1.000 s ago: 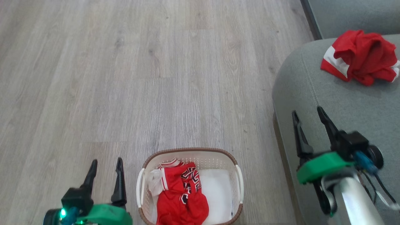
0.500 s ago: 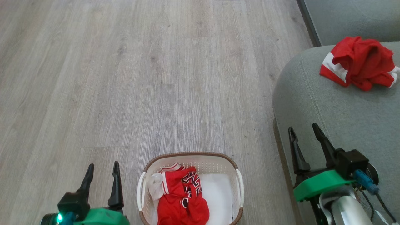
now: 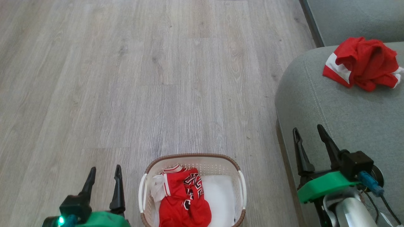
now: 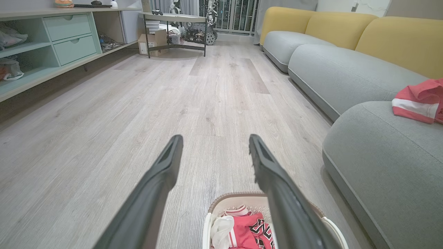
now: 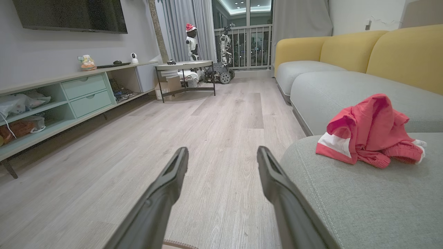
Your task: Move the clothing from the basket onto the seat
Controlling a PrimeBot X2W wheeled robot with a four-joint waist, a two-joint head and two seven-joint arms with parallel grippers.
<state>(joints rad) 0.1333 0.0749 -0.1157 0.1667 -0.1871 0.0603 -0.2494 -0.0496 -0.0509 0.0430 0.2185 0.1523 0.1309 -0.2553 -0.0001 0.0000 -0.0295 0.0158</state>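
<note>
Clothing (image 3: 186, 209) lies crumpled in the basket (image 3: 192, 156) at 6 o'clock of the head view. It is a red jersey (image 3: 178, 186) with black-and-white lettering and white-striped trim, heaped toward the basket's 9 o'clock side. A small pale piece (image 3: 157, 186) is tucked against the jersey on that same side. A flat white pad (image 3: 221, 195) covers the basket's bottom toward 3 o'clock. The basket stands on the grey wood-grain floor (image 3: 157, 78), near the seat (image 3: 347, 110) but apart from it. The seat takes up the 3 o'clock side, its rounded corner and stitched seam turned toward the basket. On it, at 2 o'clock, a second red garment (image 3: 363, 63) with a white band lies bunched, well apart from the basket.

At 7 o'clock the left hand (image 3: 105, 167) hovers just beside the basket over bare floor, its two dark fingers spread wide with nothing between them. At 4 o'clock the right hand (image 3: 307, 127) is seen against the seat's 9 o'clock edge, its fingers likewise wide apart, empty and pointing toward 12 o'clock. In the left wrist view the basket and jersey sit at 6 o'clock, partly behind one finger. In the right wrist view the red garment rests on the seat at 3 o'clock, beyond the fingertips.
</note>
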